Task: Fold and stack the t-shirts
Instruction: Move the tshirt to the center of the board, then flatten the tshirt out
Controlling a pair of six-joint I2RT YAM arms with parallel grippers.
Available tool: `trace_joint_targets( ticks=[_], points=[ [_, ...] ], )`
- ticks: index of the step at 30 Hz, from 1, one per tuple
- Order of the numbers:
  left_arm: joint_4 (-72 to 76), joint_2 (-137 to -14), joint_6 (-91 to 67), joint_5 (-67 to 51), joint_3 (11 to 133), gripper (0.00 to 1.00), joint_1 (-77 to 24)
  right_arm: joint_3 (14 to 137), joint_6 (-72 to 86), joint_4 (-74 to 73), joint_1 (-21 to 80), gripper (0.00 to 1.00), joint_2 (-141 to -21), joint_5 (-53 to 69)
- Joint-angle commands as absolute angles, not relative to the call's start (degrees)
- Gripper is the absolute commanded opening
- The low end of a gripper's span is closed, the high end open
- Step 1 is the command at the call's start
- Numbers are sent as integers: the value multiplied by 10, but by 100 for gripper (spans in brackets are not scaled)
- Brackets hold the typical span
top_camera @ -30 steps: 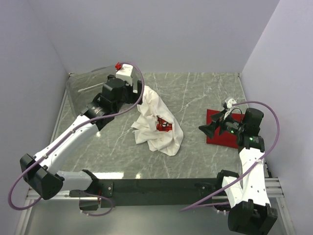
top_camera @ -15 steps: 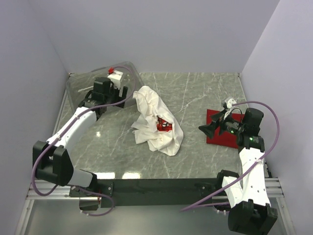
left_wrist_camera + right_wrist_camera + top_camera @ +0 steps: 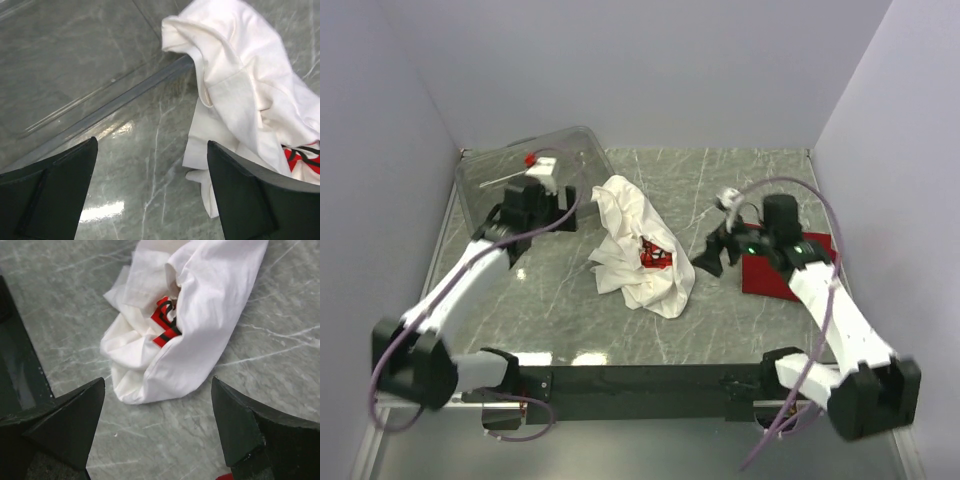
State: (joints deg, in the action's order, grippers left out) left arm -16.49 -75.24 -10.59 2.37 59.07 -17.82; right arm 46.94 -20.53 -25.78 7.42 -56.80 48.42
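Marble desk: right jaws spread wide, empty, aimed at the crumpled white shirt mid-desk. Red shirt lies flat at 3 o'clock. Left jaws released too, beside clear bin at 10 o'clock. Step looks like the approach to the white shirt; next move probably needs edges pinched and spread flat.

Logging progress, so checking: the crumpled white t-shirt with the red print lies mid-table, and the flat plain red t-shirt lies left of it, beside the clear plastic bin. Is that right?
Not quite. The flat plain red t-shirt lies right of the crumpled white t-shirt, across the table from the clear plastic bin, as the top external view shows. The white one does lie mid-table.
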Motion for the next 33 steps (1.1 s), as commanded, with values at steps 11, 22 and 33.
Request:
trace_joint_targets(
  ticks=[11,22,33],
  points=[
    [-147,-449,-163,139,417,99,-199,759,19,-222,336,98,-924,87],
    [-156,-448,-156,154,421,99,-207,871,18,-256,370,55,-1063,30],
    [-151,-431,-157,149,417,99,-207,897,-242,-370,339,0,-833,214]
  ],
)
